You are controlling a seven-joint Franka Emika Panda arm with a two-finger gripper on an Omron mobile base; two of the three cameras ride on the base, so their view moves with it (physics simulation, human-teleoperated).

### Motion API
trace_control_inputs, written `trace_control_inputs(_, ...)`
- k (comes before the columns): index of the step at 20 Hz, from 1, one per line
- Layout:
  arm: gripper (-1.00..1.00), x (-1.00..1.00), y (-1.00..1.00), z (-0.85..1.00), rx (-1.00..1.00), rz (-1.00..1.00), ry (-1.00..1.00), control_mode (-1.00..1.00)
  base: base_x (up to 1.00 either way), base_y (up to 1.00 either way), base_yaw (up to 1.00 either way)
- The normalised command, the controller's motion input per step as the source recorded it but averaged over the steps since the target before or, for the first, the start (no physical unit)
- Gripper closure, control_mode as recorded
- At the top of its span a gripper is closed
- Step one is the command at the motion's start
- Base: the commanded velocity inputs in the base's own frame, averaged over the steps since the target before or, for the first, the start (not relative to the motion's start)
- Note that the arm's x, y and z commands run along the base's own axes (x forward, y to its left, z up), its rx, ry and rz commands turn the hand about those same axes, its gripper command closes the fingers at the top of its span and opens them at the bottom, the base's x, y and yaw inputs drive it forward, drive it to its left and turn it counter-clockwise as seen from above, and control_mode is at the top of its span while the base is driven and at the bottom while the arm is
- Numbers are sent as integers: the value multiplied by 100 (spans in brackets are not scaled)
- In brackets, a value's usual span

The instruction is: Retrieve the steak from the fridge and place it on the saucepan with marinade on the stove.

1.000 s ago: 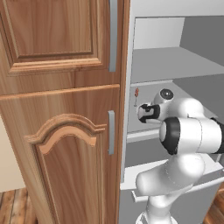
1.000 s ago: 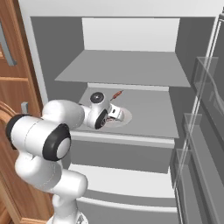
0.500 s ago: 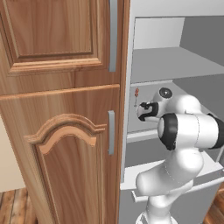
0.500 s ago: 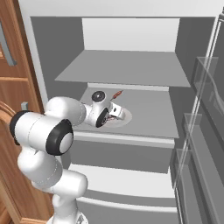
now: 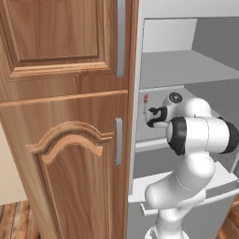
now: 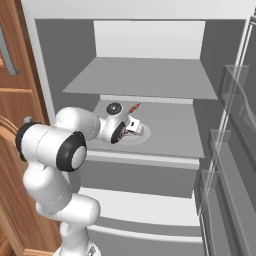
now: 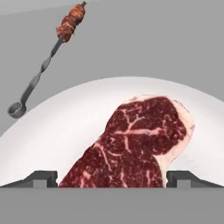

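I've pushed deeper into the fridge (image 6: pixel 150 75); my end effector (image 7: pixel 112 178), spread open, now straddles the steak (image 7: pixel 135 140) on its plate (image 7: pixel 57 144), ready to close.

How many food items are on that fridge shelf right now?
2: the steak on the white plate between the open fingertips, and a meat skewer lying beyond the plate. The arm may hide more.

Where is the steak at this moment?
In the hand view, the steak lies on a white plate on the fridge shelf, between the open gripper's fingertips, with a skewer beyond it.
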Motion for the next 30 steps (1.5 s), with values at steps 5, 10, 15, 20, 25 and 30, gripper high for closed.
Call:
trace_control_inputs(5, 100, 3, 0, -40, 0, 0, -3, -100, 0, 0, 0)
trace_control_inputs(10, 100, 0, 0, -39, 0, 0, -6, -100, 0, 0, 0)
trace_control_inputs(15, 100, 0, 0, -14, 0, 0, -5, -100, 0, 0, 0)
trace_control_inputs(20, 100, -7, 0, -1, 0, 0, 0, -100, 0, 0, 0)
trace_control_inputs(25, 100, -25, 0, 0, 0, 0, 0, -100, 0, 0, 0)
trace_control_inputs(30, 100, -41, 0, 0, 0, 0, -1, -100, 0, 0, 0)
